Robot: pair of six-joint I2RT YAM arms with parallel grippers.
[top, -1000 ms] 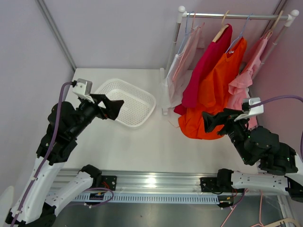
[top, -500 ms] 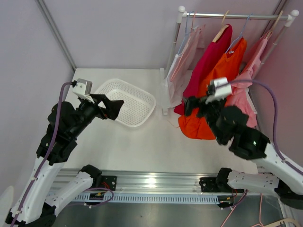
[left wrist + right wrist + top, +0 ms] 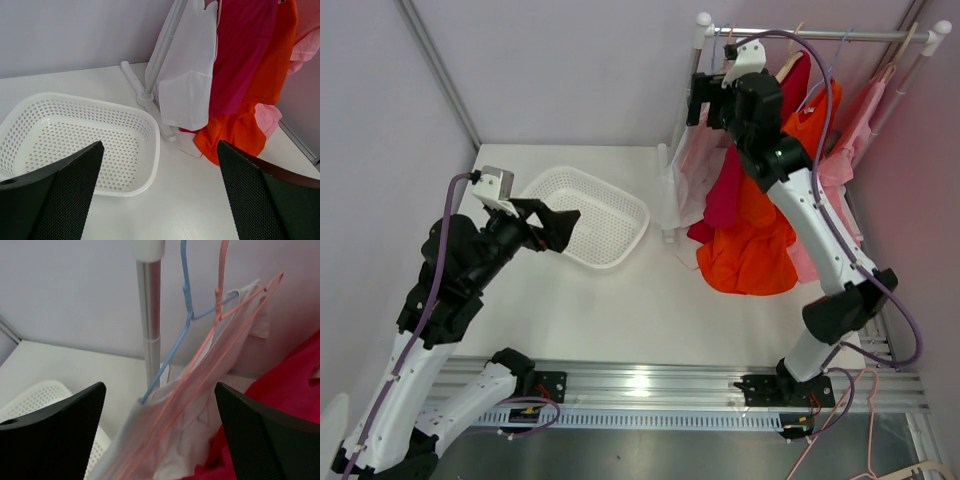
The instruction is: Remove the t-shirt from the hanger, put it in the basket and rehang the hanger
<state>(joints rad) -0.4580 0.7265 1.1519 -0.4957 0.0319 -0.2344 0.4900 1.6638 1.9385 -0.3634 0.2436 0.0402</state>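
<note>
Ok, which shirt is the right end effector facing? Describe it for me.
Start at the rail at the back right. The shirt hangs at its left end, beside the upright post. It is whitish, while its neighbours are a crimson shirt and an orange one.

Pale lilac walls [image 3: 570,60] enclose a white table [image 3: 620,300], edged along its near side by an aluminium rail [image 3: 650,385].

a lab test booth: plain lilac panel walls [image 3: 570,70], a white table [image 3: 620,300], an aluminium mounting rail [image 3: 650,382].
</note>
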